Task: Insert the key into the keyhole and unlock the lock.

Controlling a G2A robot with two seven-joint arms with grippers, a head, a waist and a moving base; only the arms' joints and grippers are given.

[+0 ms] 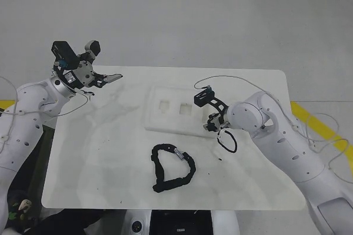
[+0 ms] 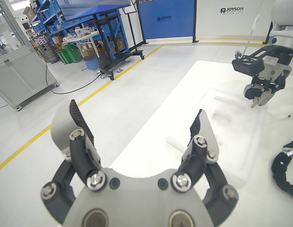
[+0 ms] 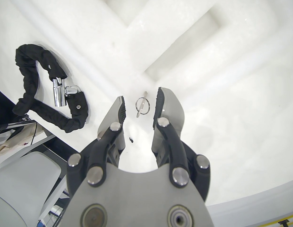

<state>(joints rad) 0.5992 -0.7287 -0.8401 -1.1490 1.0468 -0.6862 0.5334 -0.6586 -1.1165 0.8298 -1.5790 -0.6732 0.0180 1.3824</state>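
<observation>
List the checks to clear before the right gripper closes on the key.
1. Right gripper open: ok.
2. Key between its fingertips: ok.
3. Key gripped: not ok, fingers stand clear of it.
4. Chain lock keyhole visible: cannot tell.
5. Chain lock held steady: not ok, lies loose on the table.
6. Left gripper open, away from the chain lock: ok.

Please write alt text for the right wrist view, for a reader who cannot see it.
The open right tool straddles a small key on a ring, standing upright in the corner of a white foam tray with two recesses. Farther off, a black chain lock with a chrome lock body lies on the table.
</observation>
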